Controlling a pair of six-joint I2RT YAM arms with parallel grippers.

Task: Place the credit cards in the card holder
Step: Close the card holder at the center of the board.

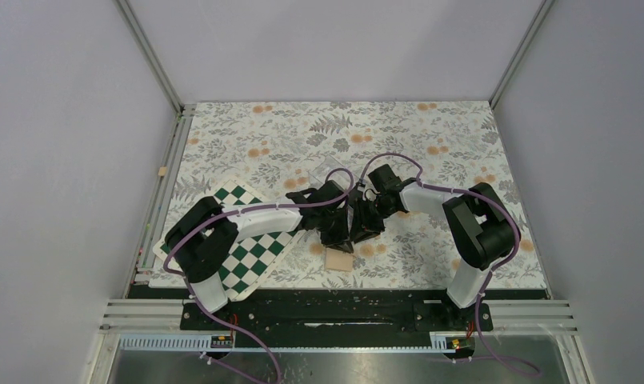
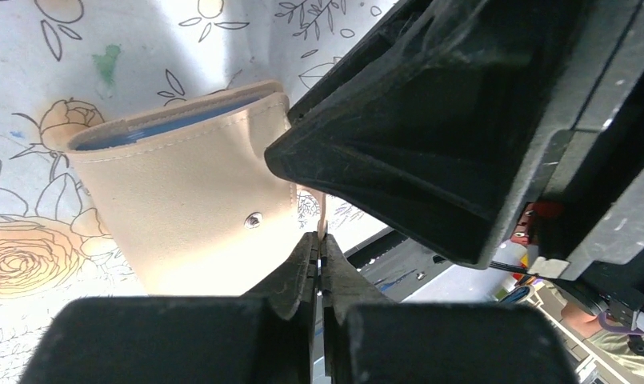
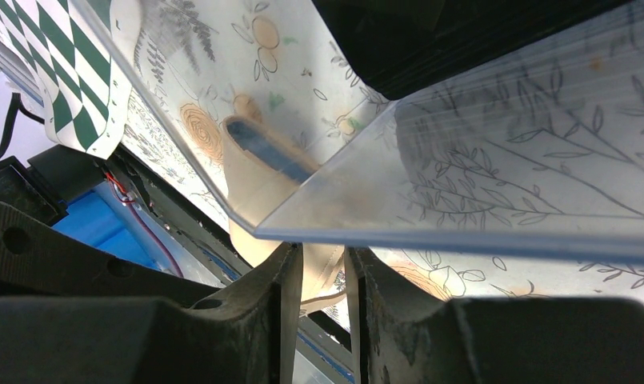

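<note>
Wallet [image 1: 339, 261] lies on the floral cloth [image 1: 430, 128] near the front edge, about midway between the two arm bases. It is just right of the chequered board [image 1: 258, 244] and just in front of both grippers, which meet over it.

In the left wrist view it lies closed, tan face up, with a small metal snap [image 2: 254, 219] near one edge and blue lining showing along its far edge. The left gripper [image 2: 319, 244] has its fingers pressed tight together just off the wallet's near corner. A thin tan strip rises from their tips, but whether it is pinched there I cannot tell. The black body of the right arm hangs close above, its tip against the wallet's far corner.

The right gripper [image 3: 322, 254] has its fingers partly apart, with tan material showing in the gap. I cannot tell if they grasp it or merely hover over it. A clear box [image 3: 478, 160] wall fills most of that view, and the wallet's blue-lined mouth shows through it.

No card can be made out clearly in any view.
</note>
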